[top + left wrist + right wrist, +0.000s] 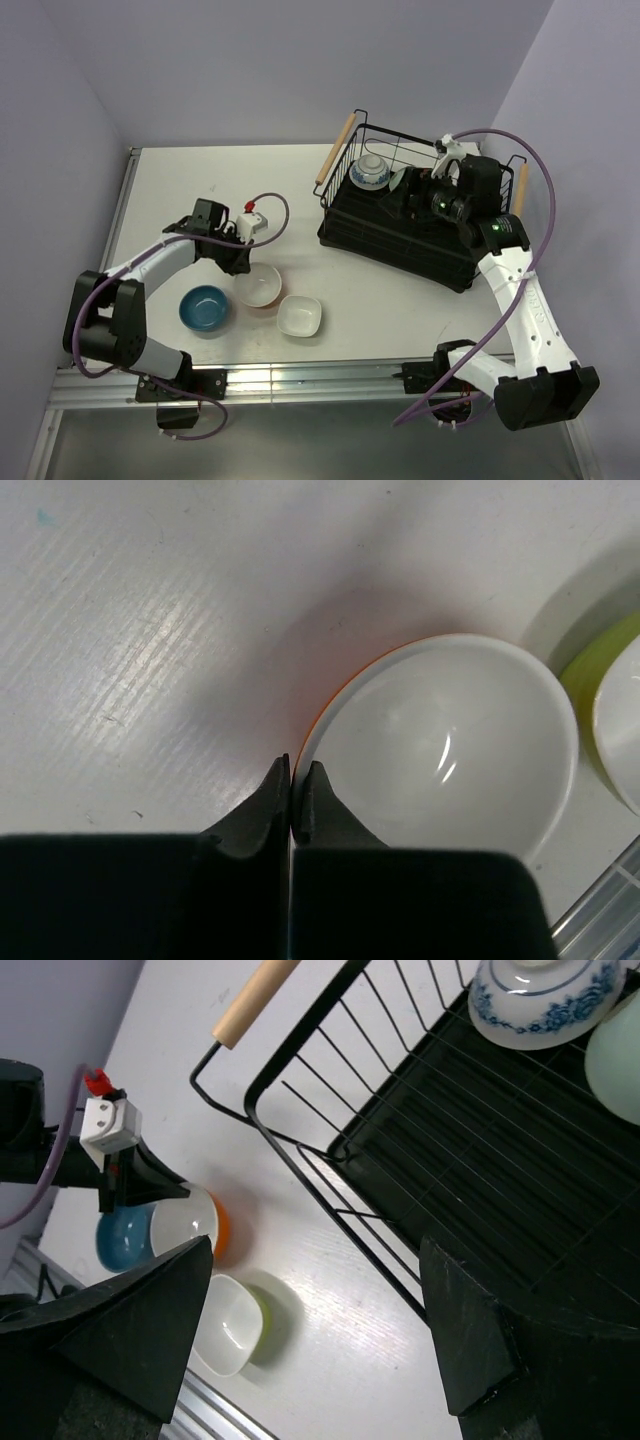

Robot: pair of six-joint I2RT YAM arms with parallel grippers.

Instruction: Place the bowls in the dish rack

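My left gripper is shut on the far left rim of the white bowl with the orange outside, which sits on the table. The blue bowl and the squarish white bowl sit beside it. The black wire dish rack holds the blue-and-white patterned bowl and the mint green bowl. My right gripper hangs open and empty over the rack's base tray. The right wrist view also shows the patterned bowl and the mint bowl.
The rack has a light wooden handle at each end. The squarish bowl has a green outside and lies close to the right of the held bowl. A metal rail runs along the table's near edge.
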